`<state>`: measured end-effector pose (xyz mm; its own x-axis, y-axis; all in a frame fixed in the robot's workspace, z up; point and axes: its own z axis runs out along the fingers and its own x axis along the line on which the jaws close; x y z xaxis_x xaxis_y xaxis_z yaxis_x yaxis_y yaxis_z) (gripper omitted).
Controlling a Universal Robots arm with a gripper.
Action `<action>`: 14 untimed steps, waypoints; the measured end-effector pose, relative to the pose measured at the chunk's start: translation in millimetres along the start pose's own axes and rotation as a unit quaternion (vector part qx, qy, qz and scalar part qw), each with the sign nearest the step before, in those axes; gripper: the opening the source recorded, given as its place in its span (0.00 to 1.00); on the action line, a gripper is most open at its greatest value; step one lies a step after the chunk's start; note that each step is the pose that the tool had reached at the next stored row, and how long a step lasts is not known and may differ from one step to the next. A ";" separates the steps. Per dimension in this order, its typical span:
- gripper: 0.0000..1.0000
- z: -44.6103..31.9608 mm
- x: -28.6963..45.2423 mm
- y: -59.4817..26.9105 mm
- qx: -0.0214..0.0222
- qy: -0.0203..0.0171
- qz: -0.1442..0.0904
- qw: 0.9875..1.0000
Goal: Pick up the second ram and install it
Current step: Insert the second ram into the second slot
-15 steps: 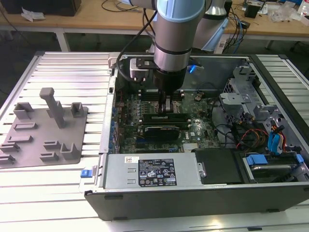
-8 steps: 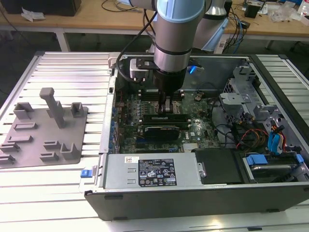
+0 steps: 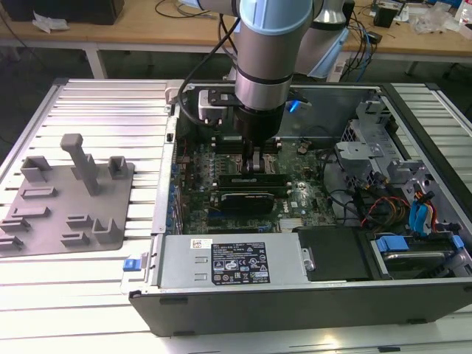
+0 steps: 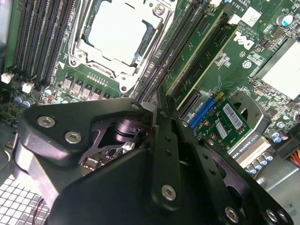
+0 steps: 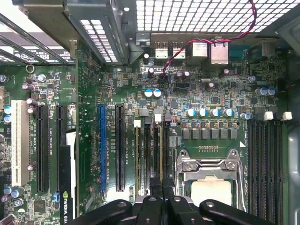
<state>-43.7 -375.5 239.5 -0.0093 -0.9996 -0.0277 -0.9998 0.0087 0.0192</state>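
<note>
The insertion step is judged to be in hand. In the exterior view the end effector is seen low inside the open computer case, which stands on the worktop towards the exterior view's right edge. Its fingers are drawn together on what is taken to be the second ram, a thin dark bar lying level over the middle of the motherboard. Seating is judged to call for straight, even downward pressure, with the stick kept square in its slot (whether the end latches are closed cannot be told). The grey holder tray near the worktop's opposite edge is given by the exterior view. The first wrist view supplies the line of the memory slots beside the processor socket.
</note>
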 end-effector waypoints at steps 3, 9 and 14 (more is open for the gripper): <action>0.09 0.3 0.1 0.0 0.000 0.000 0.000 1.000; 0.09 0.7 0.1 0.0 0.000 0.000 0.000 1.000; 0.09 0.8 0.7 0.0 0.000 0.000 0.002 1.000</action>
<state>-43.7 -376.1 238.6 -0.0132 -0.9995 -0.0273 -0.9997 0.0127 0.0194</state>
